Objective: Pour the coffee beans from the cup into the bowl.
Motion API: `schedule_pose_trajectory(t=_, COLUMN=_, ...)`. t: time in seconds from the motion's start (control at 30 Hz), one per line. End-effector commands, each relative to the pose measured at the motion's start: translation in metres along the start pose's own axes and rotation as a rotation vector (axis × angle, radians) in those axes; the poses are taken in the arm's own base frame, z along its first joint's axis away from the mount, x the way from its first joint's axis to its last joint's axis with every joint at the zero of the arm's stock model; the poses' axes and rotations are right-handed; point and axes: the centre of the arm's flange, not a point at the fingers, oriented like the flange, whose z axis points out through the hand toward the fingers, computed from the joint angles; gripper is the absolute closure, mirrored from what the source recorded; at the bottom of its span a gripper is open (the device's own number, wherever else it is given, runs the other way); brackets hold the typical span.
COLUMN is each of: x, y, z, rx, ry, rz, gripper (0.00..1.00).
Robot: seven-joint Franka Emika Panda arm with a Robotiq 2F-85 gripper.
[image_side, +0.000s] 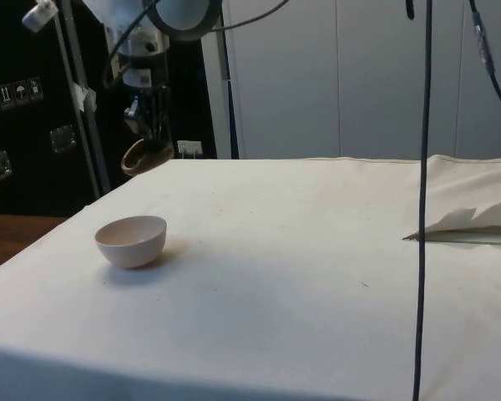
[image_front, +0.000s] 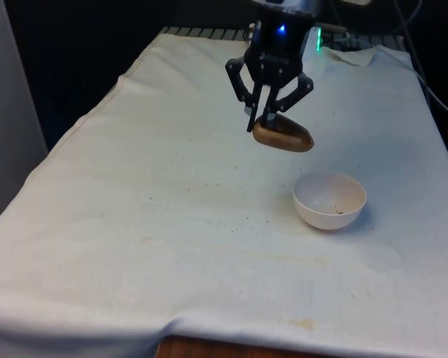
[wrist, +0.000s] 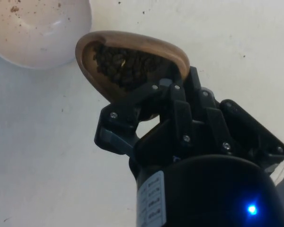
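A brown wooden cup (image_front: 284,135) hangs in the air above the cloth, tilted, with my gripper (image_front: 263,113) shut on its rim. Dark coffee beans (wrist: 125,65) fill the cup (wrist: 132,61) in the wrist view. The white bowl (image_front: 329,200) stands on the table nearer the camera and toward the front view's right of the cup, with a few dark specks inside. In the side view the cup (image_side: 144,155) hangs beyond and above the bowl (image_side: 131,241). The bowl's rim (wrist: 38,33) lies close beside the cup in the wrist view.
Small dark crumbs dot the white cloth (image_front: 172,224) around the middle. A crumpled fold of cloth (image_side: 472,221) lies at the side view's right. A black cable (image_side: 422,200) hangs down in the side view's foreground.
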Motion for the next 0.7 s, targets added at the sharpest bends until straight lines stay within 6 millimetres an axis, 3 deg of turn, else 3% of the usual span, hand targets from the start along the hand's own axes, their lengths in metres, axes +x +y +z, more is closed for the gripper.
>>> schedule_pose_trajectory(t=0.0, x=0.0022, y=0.0004, z=0.0004, rx=-0.013, ry=0.004, rz=-0.009, gripper=1.0)
schedule_pose_trajectory(t=0.67, x=0.0091, y=0.001, z=0.0011, rx=-0.093, ry=0.032, rz=-0.101, gripper=1.0)
